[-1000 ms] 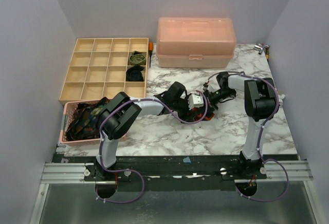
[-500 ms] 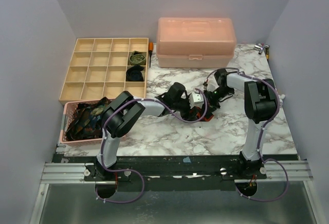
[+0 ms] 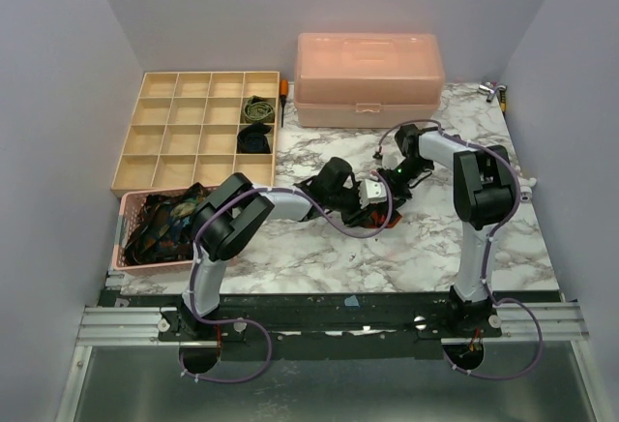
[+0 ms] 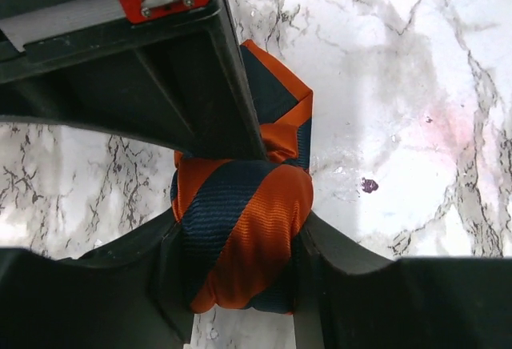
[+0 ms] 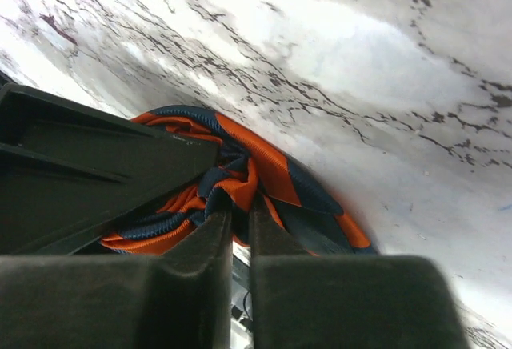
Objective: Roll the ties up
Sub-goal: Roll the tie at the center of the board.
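While the roll looks unfinished, I note the left gripper (image 4: 244, 197) clamped across the striped tie (image 4: 240, 245), in front of the box (image 3: 368, 74), so the coil cannot spring loose. Nearer the box, the right gripper (image 5: 240, 221) pinches a loose fold, fingers nearly together, apparently to tuck it.
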{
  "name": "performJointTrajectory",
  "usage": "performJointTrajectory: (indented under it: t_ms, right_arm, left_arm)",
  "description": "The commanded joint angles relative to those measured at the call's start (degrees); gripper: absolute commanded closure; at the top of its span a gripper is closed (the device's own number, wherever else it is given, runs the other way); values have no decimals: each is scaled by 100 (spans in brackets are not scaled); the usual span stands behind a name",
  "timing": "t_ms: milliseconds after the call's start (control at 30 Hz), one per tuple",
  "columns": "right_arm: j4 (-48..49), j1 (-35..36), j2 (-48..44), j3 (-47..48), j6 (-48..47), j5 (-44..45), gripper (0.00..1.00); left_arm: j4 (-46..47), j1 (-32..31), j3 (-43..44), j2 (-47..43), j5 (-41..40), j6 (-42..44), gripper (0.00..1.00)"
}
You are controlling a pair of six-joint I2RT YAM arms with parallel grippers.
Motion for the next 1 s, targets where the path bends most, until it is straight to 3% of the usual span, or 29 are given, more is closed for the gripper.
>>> performJointTrajectory:
  t_ms: [0,133,267,400,533,600,700,967]
  right_arm:
    - [579,-61,177,228,-589,1181,84]
    - [8,-661,-77,173,-627,160,61]
    - [-269,-1398,-285,-83,-692,-746,45]
    - [127,-1471,-479,-439,-338,-1010,35]
    - [611,-1470,-377,-794,111,-1136,10]
    - [854,-1450,-317,-975,250,-1239,2]
    - [1130,-1327,-224,-1232,327,-1505,1]
    - [1725,-1170,-639,-1399,489,-2519,10]
  left_arm:
    - [-1425,-202,-198,-62,-875,398,88]
    - [-2084,-234,-155,36,-1229,530,94]
    - [-2382,-243,8,173,-1230,596,94]
    - [-2545,-252,203,286,-1159,649,95]
    - [-2635,-243,331,349,-1167,685,95]
    - [-2646,-248,354,345,-1153,670,95]
    - [-2616,-243,325,330,-1092,650,94]
    - [-2584,-243,323,344,-1046,571,94]
